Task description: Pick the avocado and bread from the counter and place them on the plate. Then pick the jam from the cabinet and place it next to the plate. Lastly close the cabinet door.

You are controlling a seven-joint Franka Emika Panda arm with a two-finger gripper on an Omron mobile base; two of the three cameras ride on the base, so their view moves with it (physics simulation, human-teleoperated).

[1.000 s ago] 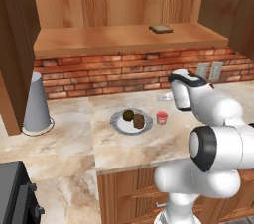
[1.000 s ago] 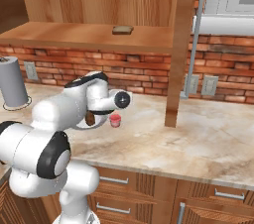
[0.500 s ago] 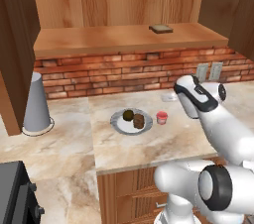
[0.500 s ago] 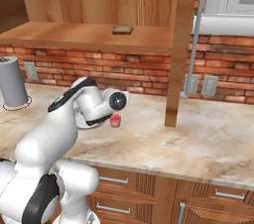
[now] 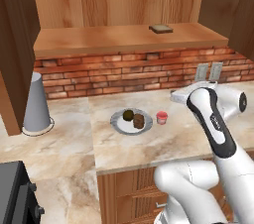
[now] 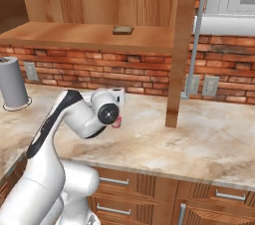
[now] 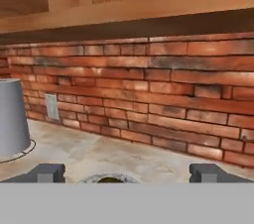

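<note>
I judge the plate and jam steps done, so what is left is the cabinet door (image 6: 180, 45), and the coming move turns on where that door stands from my tool (image 7: 127, 172). In the right base view the door hangs edge-on in the centre right of the frame, a tall vertical slab with its steel bar handle (image 6: 195, 45) just beyond it, upright. My tool sits low in the centre left of that frame, so the door lies to the right of it and higher. Its long axis runs top to bottom, so I expect a sideways push on the face.

The tool is released, fingers spread wide with nothing between them.

In the left base view the plate (image 5: 119, 125) sits mid-frame on the tabletop (image 5: 59, 148), with the avocado (image 5: 128, 115) and the bread (image 5: 139, 121) on it, touching each other. The jam (image 5: 161, 117) stands just beside the plate's right rim.

Count: one plate, one avocado, one bread chunk, one jam jar, one flat slice (image 5: 161, 28) on the cabinet shelf, one grey paper towel roll on a stand at the left, one arm.
</note>
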